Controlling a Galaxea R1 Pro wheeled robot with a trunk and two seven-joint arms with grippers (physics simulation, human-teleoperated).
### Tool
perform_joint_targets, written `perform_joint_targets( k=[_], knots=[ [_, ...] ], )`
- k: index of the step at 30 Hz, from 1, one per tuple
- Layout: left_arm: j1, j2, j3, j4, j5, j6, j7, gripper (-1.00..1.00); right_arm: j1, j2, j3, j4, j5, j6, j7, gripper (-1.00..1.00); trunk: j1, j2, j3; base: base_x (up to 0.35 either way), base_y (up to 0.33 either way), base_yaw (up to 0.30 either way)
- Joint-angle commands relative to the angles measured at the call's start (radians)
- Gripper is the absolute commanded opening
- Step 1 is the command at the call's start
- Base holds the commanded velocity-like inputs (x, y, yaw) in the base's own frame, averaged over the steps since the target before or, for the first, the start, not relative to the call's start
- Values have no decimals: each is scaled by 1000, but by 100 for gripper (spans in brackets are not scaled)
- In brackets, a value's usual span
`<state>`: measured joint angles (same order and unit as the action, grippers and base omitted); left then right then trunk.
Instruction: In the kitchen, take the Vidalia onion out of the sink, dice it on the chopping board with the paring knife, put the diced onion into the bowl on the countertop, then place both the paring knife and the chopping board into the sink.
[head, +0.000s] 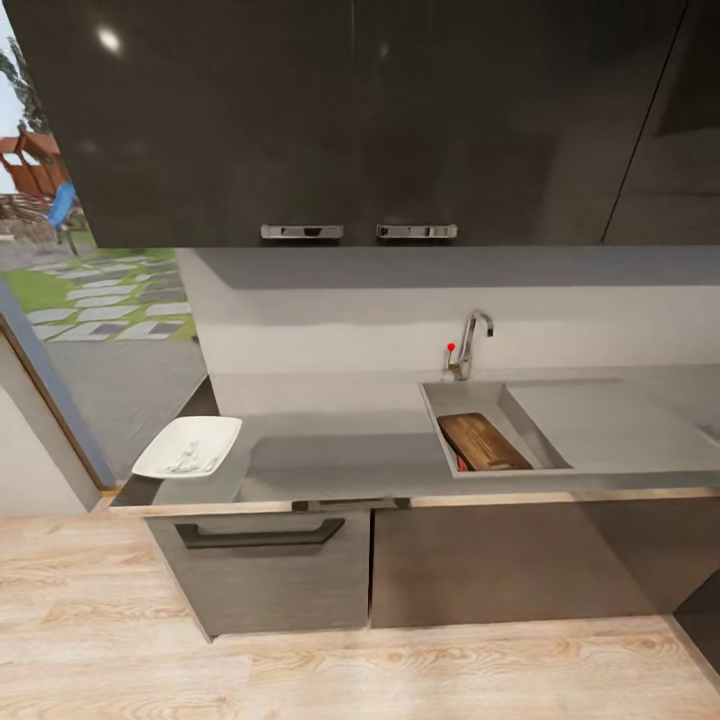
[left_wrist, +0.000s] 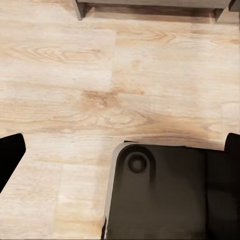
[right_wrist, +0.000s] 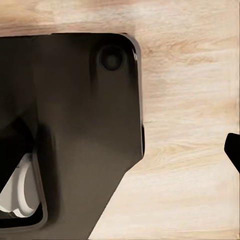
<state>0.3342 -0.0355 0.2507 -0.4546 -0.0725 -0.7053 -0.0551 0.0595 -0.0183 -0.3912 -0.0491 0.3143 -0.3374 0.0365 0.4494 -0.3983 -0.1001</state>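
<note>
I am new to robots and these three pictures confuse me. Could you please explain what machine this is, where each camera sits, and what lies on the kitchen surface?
This is a simulated wheeled robot with two arms. The wide picture comes from its head camera. It shows the countertop, a white bowl holding small pale pieces at its left end, and the sink with a tap. The chopping board lies in the sink, with a red-brown sliver beside it, probably the paring knife. The other two pictures come from cameras near each wrist, pointing down at the wooden floor and the robot's dark base. Nothing appears held.

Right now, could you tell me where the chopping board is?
In the head view, the chopping board lies inside the sink, right of centre, below the tap.
</note>
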Motion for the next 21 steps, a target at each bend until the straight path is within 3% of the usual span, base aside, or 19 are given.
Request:
perform_joint_targets(
  k=[1, 7, 12, 21],
  knots=[
    [0, -1, 9, 16, -7, 0, -6, 100, 0, -1, -9, -3, 7, -2, -3, 100, 1, -2, -1, 0, 0, 0],
    [0, 0, 8, 164, -8, 0, -6, 100, 0, 4, -10, -13, 6, -9, -13, 100, 1, -2, -1, 0, 0, 0],
    [0, 6, 7, 210, -8, 0, -6, 100, 0, 17, -9, -14, 4, -9, -13, 100, 1, -2, -1, 0, 0, 0],
    [0, 38, 6, 270, -7, 0, -8, 100, 0, 19, -9, -14, 5, -9, -13, 100, 1, -2, -1, 0, 0, 0]
  ],
)
